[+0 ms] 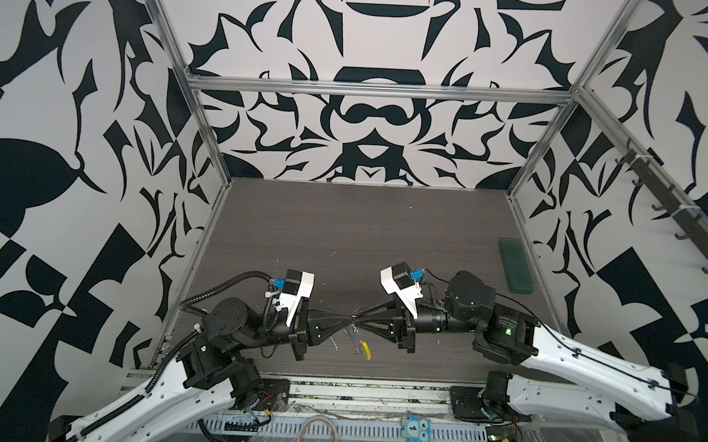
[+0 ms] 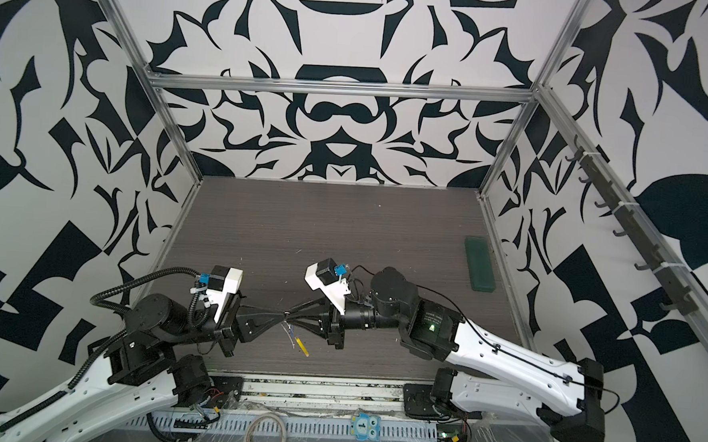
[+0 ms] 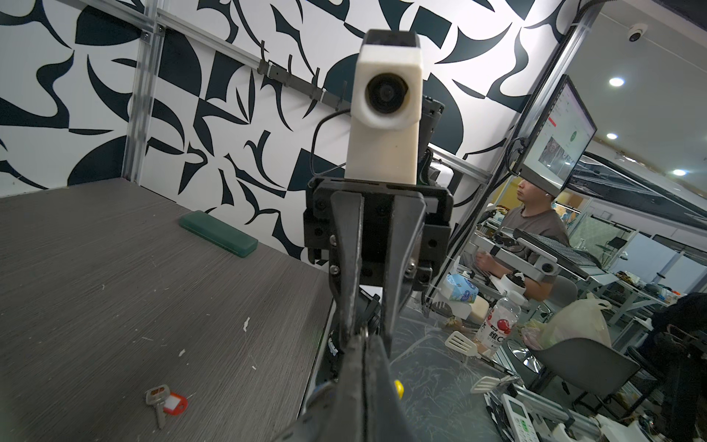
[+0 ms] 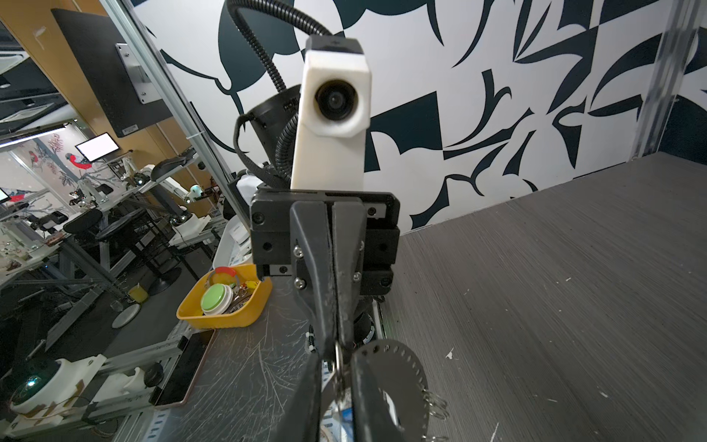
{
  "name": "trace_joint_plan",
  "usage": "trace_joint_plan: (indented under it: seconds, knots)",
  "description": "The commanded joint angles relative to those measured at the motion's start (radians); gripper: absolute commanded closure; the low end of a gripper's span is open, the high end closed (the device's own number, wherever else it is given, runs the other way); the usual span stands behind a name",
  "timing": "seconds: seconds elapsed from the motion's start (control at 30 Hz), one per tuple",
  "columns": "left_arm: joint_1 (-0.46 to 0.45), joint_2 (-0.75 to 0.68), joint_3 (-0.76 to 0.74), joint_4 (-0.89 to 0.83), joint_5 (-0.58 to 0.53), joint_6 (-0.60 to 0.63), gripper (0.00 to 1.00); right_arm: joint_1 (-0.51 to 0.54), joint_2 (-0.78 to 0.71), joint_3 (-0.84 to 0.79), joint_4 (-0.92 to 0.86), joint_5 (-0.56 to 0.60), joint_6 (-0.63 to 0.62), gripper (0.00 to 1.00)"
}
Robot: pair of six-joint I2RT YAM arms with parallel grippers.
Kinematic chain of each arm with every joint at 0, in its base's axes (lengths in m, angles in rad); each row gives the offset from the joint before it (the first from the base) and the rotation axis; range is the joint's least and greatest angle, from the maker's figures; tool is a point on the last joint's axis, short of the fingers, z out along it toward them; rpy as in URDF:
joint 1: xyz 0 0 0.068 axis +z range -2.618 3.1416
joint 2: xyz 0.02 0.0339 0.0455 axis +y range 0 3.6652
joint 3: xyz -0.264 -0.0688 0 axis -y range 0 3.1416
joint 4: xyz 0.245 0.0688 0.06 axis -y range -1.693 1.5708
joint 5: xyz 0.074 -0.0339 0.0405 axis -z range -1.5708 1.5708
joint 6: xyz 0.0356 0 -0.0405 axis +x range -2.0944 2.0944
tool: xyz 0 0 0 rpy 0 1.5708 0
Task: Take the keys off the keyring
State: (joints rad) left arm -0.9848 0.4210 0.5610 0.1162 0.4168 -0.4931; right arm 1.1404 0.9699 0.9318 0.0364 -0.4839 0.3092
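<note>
One key, the red key (image 3: 176, 403), is lying loose on the tabletop (image 3: 114, 268), well apart from both claws. Removal of the blue key (image 1: 356, 337) is judged to be the step in hand.

Claw state:
- Both claws are meeting tip to tip above the near part of the tabletop.
- The left claw (image 4: 336, 340) is standing fully shut and appears to be pinching the keyring (image 4: 405, 356) at its metal ring (image 4: 336, 358).
- The right claw (image 3: 365, 327) is showing a narrow gap, with the metal ring lying between its fingers. Whether it is gripping cannot be told.

Position of parts:
- The keyring is hanging just below the two tips, apparently clear of the tabletop, with its yellow section (image 1: 365, 350) lowest.
- The blue key is hanging between the tips and the yellow section, near the right claw.

Next move, as a judgement: the right claw is needing a firm hold on the blue key while the left claw is keeping the keyring fixed, so that the key can be worked off. The thin ring slipping from either pinch is the main risk.
</note>
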Motion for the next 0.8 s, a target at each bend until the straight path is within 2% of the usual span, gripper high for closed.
trace_joint_plan:
  seconds: [0.0, 0.1, 0.2, 0.23, 0.33, 0.4, 0.63, 0.77]
  knots:
    - [0.0, -0.008, 0.02, 0.051, 0.011, 0.004, 1.0, 0.001, -0.001, 0.002, 0.056, -0.022, 0.008, 0.86]
    - [0.0, -0.008, 0.023, 0.048, 0.008, 0.004, 1.0, 0.001, -0.009, 0.005, 0.042, -0.014, 0.006, 0.99]
    - [0.0, -0.008, 0.029, 0.027, -0.003, 0.001, 1.0, 0.0, -0.027, 0.019, -0.009, 0.006, -0.016, 1.0]
    - [0.0, -0.011, 0.034, 0.012, -0.008, 0.001, 0.95, 0.0, -0.034, 0.03, -0.039, 0.016, -0.027, 1.0]
    - [0.0, -0.024, 0.048, -0.037, -0.012, 0.002, 0.69, 0.001, -0.051, 0.082, -0.153, 0.037, -0.059, 1.0]
    - [0.0, -0.033, 0.065, -0.091, -0.014, 0.024, 0.64, 0.001, -0.051, 0.126, -0.245, 0.032, -0.082, 1.0]
    - [0.0, 0.045, 0.178, -0.283, 0.061, 0.068, 0.64, 0.0, 0.005, 0.285, -0.501, 0.017, -0.135, 1.0]
    - [0.001, 0.131, 0.249, -0.356, 0.118, 0.083, 0.69, 0.001, 0.044, 0.348, -0.574, 0.003, -0.149, 1.0]
